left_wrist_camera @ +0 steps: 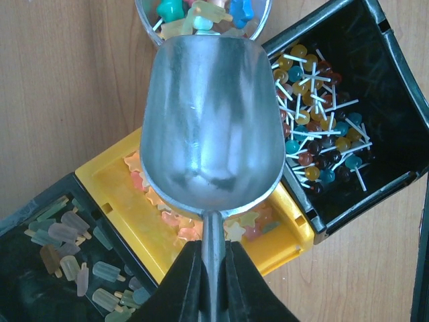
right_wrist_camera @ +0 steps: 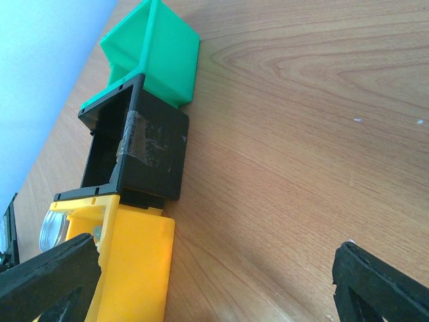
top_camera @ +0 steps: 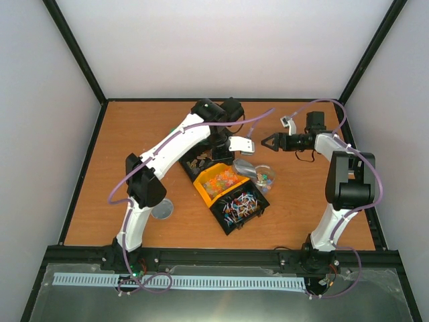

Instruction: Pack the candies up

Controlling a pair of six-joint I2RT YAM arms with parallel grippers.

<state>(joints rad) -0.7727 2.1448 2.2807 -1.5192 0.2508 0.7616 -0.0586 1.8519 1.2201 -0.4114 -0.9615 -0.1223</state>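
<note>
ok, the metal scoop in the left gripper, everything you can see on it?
The scoop is silver, brushed-looking metal: a rounded open bowl narrowing to a thin handle. The bowl looks empty. The left gripper is shut on the handle. It sits above the yellow bin, front lip at the clear cup of candies; contact with either is unclear.

This is a robotics lab test cell, not a home or a shop. A bare wooden worktop (top_camera: 308, 208) is boxed in by plain white wall panels (top_camera: 228, 47) set in a black frame (top_camera: 75, 54). Two white-and-black robot arms (top_camera: 167, 151) are bolted to a black rail (top_camera: 228, 256) at its near edge, with a white slotted cable duct (top_camera: 201, 282) lying on sheet metal (top_camera: 221, 305) in front. The only goods on show are small plastic parts bins (top_camera: 241, 209) holding candies (top_camera: 220, 181).
</note>
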